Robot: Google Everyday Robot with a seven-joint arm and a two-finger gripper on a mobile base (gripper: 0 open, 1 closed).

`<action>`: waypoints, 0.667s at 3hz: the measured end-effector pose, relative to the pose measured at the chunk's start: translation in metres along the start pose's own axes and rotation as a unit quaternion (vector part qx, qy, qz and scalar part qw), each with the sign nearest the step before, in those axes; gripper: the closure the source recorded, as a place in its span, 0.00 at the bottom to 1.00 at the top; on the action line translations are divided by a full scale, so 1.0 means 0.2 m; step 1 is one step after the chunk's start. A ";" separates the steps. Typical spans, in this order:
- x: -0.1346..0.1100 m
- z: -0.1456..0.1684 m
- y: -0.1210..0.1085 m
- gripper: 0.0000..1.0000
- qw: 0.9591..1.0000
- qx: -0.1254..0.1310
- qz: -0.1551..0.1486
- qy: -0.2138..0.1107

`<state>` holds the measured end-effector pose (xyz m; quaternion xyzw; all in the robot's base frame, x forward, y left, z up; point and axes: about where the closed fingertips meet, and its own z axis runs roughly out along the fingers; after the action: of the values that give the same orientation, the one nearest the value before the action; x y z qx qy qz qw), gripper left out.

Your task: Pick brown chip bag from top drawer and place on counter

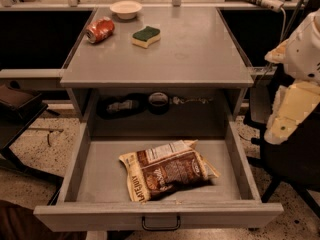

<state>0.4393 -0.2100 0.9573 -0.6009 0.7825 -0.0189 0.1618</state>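
The brown chip bag [167,170] lies flat in the open top drawer [80,171], a little right of its middle, with the "LATE JULY" edge towards the left and the white nutrition panel towards the back. The drawer is pulled out fully, and its black handle [161,223] faces the front. The grey counter [195,49] spans the top above the drawer. My gripper [281,128] hangs at the right edge of the view, beside and above the drawer's right wall, well clear of the bag and holding nothing.
On the counter's far left lie a red soda can [100,29], a yellow-green sponge [146,36] and a white bowl [125,9]. A dark recess [150,104] behind the drawer holds dark objects. A black chair [290,169] stands at the right, and a dark stand [20,104] at the left.
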 end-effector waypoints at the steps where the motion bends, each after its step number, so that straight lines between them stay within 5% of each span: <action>1: -0.03 0.28 0.07 0.00 0.999 -0.034 0.009 -0.030; 2: -0.07 0.64 0.11 0.00 0.997 -0.054 0.021 -0.053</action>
<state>0.4566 -0.1698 0.8335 -0.5927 0.7850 0.0591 0.1705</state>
